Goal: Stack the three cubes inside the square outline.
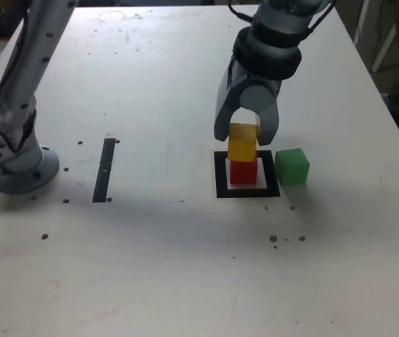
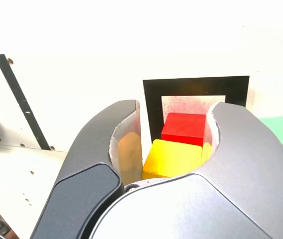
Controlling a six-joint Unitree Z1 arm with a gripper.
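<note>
Yellow cube (image 1: 242, 143) between tool's (image 1: 246, 135) jaws, red cube (image 1: 243, 173) beyond

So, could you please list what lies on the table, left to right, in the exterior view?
Round grey arm base, thin black strip, red cube, green cube.

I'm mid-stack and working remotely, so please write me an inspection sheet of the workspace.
Surface: white table, scattered dark marks
Square outline: flat, red cube inside
Yellow cube: above red; contact between them unclear
Green cube: outside the outline, exterior view's right
Clutter: nothing seen; black strip lies flat
Claw: appears closed on yellow
Cables: black cable near the wrist
Surroundings: dim beyond table edges
</note>
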